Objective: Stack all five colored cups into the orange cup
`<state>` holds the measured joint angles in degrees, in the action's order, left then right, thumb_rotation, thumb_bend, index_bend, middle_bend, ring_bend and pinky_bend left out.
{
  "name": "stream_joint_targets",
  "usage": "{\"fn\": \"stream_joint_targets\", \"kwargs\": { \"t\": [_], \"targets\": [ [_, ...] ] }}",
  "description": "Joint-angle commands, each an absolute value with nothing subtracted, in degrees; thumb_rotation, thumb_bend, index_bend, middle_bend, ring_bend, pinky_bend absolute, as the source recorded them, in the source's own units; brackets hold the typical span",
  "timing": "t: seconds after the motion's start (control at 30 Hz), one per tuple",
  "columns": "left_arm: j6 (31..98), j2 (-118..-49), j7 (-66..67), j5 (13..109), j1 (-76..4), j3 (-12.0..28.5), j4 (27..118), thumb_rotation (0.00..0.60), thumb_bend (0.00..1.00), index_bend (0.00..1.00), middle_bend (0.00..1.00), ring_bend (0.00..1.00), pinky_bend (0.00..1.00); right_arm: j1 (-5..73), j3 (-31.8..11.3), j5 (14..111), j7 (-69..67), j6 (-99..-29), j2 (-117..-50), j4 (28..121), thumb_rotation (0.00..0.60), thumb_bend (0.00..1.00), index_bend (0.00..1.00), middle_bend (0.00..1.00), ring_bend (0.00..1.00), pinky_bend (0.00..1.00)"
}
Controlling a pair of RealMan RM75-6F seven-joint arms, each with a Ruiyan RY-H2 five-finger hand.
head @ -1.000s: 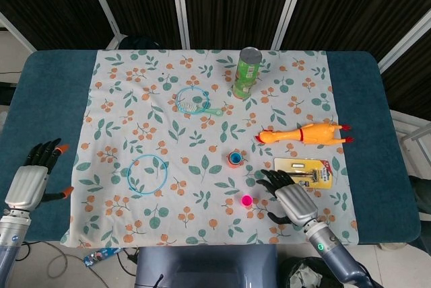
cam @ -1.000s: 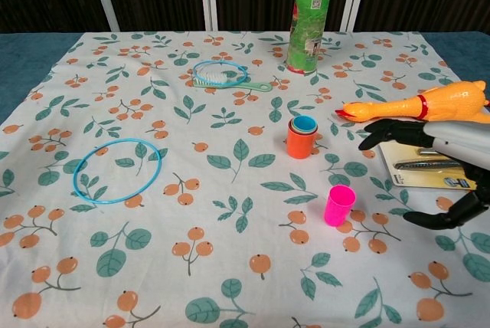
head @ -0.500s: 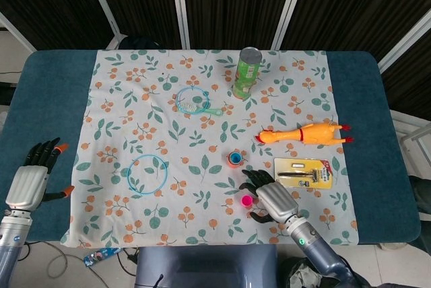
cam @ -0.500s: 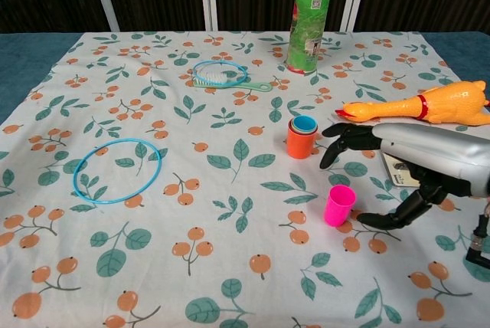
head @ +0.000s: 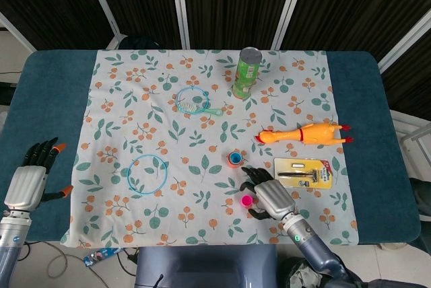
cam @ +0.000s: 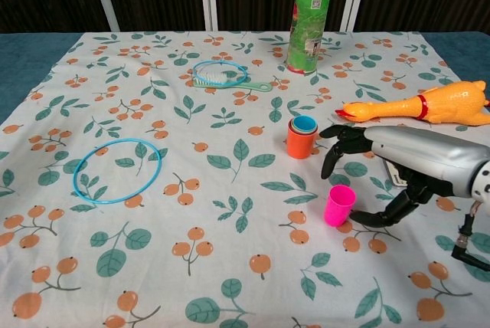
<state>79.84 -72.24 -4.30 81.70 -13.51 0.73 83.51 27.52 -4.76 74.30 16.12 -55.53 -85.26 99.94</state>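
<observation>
Right robot hand [cam: 398, 167] spread open, holding nothing, arched just right of the pink cup [cam: 338, 205]; left robot hand [head: 30, 179] apart, idle.

Seen from above, a leaf-print cloth [head: 135, 106] covers a blue worktop [head: 367, 99]. The right robot hand [head: 266, 197] lies spread just beside a pink cup [head: 247, 200], below the orange cup [head: 234, 159]. The left robot hand [head: 32, 179] rests open at the worktop's left edge.
</observation>
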Motion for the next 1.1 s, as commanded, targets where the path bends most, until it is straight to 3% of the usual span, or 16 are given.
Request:
{"fn": "stream_joint_targets", "kwargs": {
  "t": [0.03, 0.73, 1.1],
  "targets": [
    [79.6, -72.25, -4.09, 81.54, -13.46, 0.88, 83.56, 0.6, 0.12, 0.13, 0.0, 0.0, 0.0, 27.46, -4.79, 74.15, 15.81, -55.99, -85.58, 99.8, 0.6, 0.37, 0.36, 0.0, 0.0, 0.09],
    [78.97, -72.4, -2.8, 81.66, -12.87, 1.83, 83.97, 0.6, 0.12, 0.13, 0.0, 0.0, 0.0, 28.36, -4.39, 72.88, 16.19, -57.11, -86.37, 99.42, 0.6, 0.38, 0.48, 0.0, 0.0, 0.1],
    [78.66, -72.25, -2.75, 81.5, -12.59, 2.27, 84.03, 0.6, 0.12, 0.13, 0.0, 0.0, 0.0, 28.99, -4.29, 72.36, 16.58, -57.25, -86.83, 99.24, 0.6, 0.38, 0.49, 0.0, 0.0, 0.11]
  ]
}}
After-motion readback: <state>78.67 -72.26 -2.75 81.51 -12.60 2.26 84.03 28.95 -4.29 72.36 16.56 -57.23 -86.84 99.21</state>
